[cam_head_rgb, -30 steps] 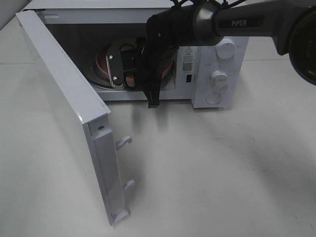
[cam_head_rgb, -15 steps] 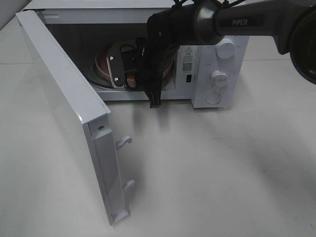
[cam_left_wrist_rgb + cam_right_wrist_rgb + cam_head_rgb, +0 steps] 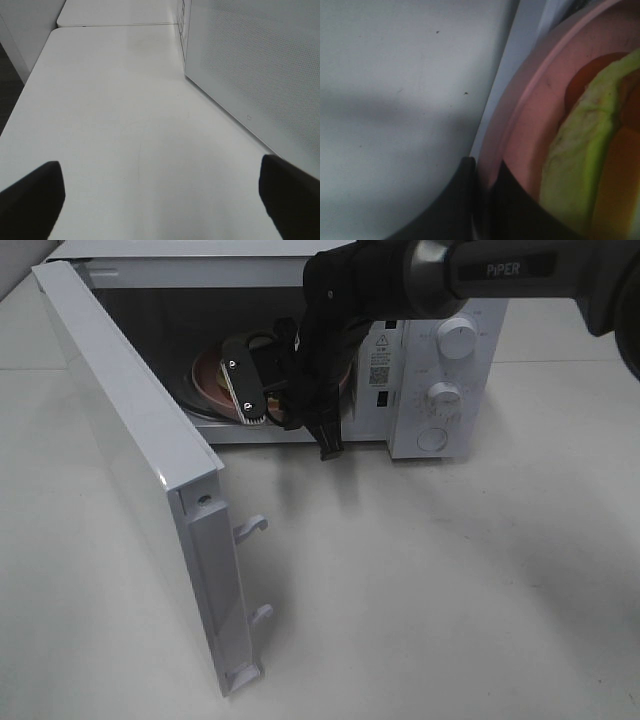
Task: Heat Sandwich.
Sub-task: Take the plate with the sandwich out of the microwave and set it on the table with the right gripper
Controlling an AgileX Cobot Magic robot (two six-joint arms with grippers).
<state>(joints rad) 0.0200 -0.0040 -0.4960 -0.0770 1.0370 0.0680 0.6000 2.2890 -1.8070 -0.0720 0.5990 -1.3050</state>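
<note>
The sandwich (image 3: 580, 150), with its green and yellowish filling showing, lies on a round pinkish plate (image 3: 530, 130) inside the open microwave (image 3: 440, 430). My right gripper (image 3: 487, 202) is shut on the plate's rim, one dark finger (image 3: 462, 200) outside it and one inside. In the high view the right gripper (image 3: 248, 390) reaches into the oven cavity over the plate (image 3: 205, 372) and hides the sandwich. My left gripper (image 3: 160, 200) is open over bare table, with only its dark fingertips (image 3: 32, 192) showing and nothing between them.
The microwave door (image 3: 130, 440) swings wide open to the left, its latch hooks (image 3: 255, 527) sticking out. The control knobs (image 3: 445, 395) sit on the right panel. A white table (image 3: 450, 590) spreads in front. The left wrist view shows the door's dotted outer face (image 3: 260, 65).
My right arm has shifted a little to the right and its wrist has tilted, still gripping the plate's rim. The left gripper has not visibly changed.
</note>
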